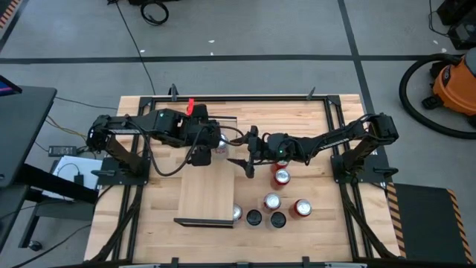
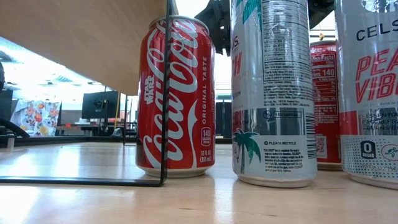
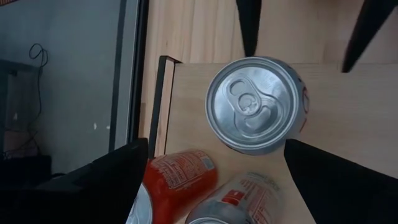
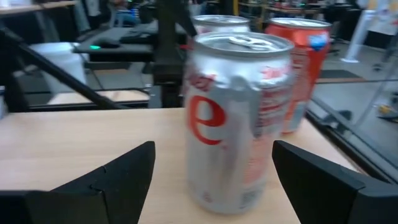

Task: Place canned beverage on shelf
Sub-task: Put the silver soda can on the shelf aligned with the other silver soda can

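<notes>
One dented silver can (image 4: 239, 118) is seen upright on the pale plywood shelf (image 1: 207, 195), flanked untouched by the right hand's (image 1: 248, 165) spread matte fingers; the left hand (image 1: 216, 141) is open above.

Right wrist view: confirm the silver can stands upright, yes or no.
Yes, the silver can stands upright on the wood, its lid on top, between the right tool's fingers.

The butcher-block worktop (image 1: 312, 223) is evenly lit from overhead, and only soft shadows are cast beside the arms. In the low view, the room behind the Coca-Cola can (image 2: 176, 96) is washed out by bright backlight. The silver can (image 4: 239, 118) is rendered soft, perhaps through motion blur, and the background behind it is defocused.
</notes>
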